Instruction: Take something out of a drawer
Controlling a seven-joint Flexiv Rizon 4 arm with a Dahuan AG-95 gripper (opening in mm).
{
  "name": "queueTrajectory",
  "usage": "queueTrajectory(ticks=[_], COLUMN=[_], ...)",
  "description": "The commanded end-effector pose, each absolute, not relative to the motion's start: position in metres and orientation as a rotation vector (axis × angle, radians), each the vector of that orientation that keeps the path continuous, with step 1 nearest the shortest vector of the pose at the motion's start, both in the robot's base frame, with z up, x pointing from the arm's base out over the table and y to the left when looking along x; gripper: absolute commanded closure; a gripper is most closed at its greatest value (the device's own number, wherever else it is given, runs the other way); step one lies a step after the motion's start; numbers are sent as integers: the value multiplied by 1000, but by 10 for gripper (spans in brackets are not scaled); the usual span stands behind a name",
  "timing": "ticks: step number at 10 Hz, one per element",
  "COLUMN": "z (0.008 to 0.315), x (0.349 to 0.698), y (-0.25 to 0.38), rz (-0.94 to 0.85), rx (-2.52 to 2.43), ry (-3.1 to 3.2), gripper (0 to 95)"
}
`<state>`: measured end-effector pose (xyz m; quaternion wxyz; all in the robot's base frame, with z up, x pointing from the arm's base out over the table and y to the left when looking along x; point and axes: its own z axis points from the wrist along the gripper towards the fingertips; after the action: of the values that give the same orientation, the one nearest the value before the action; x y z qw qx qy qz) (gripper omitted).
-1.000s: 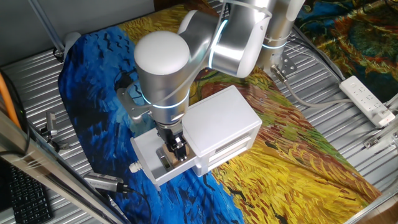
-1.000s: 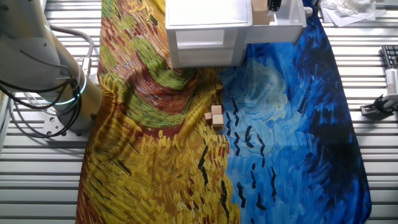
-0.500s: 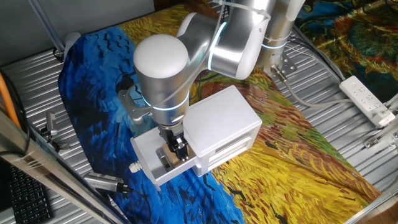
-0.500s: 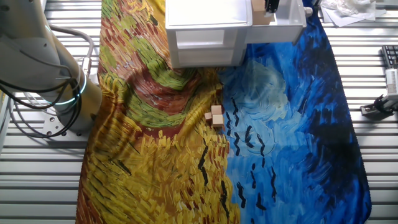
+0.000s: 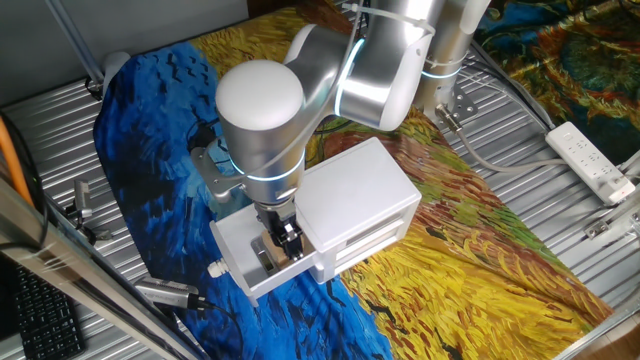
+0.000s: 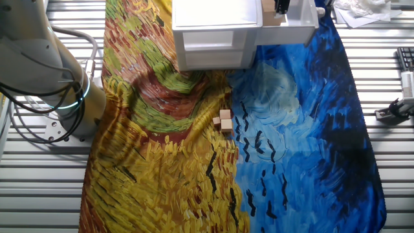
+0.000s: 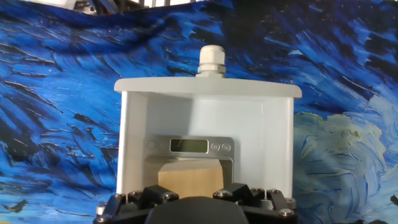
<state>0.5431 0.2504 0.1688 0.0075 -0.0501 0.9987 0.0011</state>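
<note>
The bench (image 5: 60,120) carries a painted cloth (image 6: 291,149) and on it a white cabinet (image 5: 360,200) with its drawer (image 5: 240,262) pulled open. The arm's pincer (image 5: 280,243) reaches down into the drawer. A wooden block (image 7: 189,180) sits there on a flat grey piece (image 7: 189,147), just ahead of the pincer. Whether the fingers are apart or clamped on it cannot be told. A loose or off-centre grip could drop the block or snag the drawer wall.
</note>
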Motion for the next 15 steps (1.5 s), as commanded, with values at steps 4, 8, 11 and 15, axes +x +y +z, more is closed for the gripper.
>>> queueTrajectory(ticks=[4,8,11,15], z=[167,167,167,170], x=[543,543,543,546], y=[251,251,251,253], rz=[1,8,8,5], rx=[-149,-114,-115,-110], ry=[3117,3109,3105,3102], gripper=[380,950,950,950])
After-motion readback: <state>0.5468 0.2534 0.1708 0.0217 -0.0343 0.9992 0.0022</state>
